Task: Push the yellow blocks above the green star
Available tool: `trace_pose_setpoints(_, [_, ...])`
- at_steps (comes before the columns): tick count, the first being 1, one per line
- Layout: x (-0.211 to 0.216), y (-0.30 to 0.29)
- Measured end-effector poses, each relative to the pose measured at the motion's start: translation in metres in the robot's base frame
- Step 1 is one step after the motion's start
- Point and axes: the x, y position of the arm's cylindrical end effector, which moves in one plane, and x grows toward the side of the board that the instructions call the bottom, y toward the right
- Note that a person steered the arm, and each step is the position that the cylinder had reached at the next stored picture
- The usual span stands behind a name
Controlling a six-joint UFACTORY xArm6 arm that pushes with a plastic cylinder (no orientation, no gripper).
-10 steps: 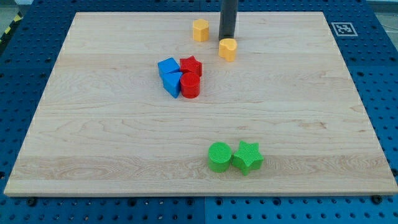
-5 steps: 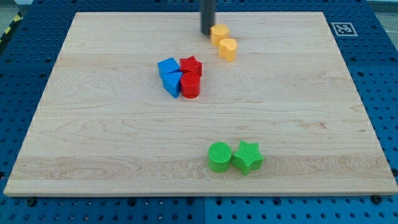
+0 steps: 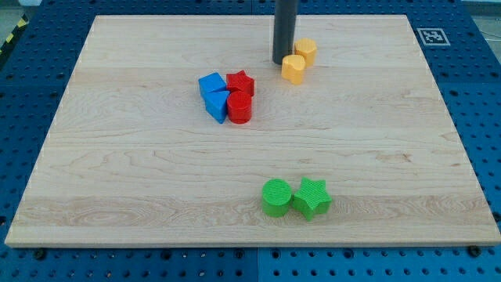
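Two yellow blocks sit near the view's top: a yellow hexagon-like block (image 3: 306, 51) and a yellow rounded block (image 3: 293, 68), touching each other. My tip (image 3: 281, 61) is just to the left of the rounded yellow block, against it or nearly so. The green star (image 3: 311, 197) lies near the view's bottom, right of centre, well below the yellow blocks.
A green cylinder (image 3: 275, 197) touches the green star's left side. A cluster left of centre holds two blue blocks (image 3: 213, 95), a red star (image 3: 240, 81) and a red cylinder (image 3: 239, 109). The wooden board (image 3: 117, 172) lies on a blue pegboard.
My tip moved right and down from beside the hexagon block. Both yellow blocks shifted to the right, staying together.
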Motion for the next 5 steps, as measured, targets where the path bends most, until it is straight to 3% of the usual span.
trace_pose_setpoints(2, [0.008,-0.046])
trace_pose_setpoints(4, [0.058,-0.018])
trace_pose_setpoints(5, [0.061,0.001])
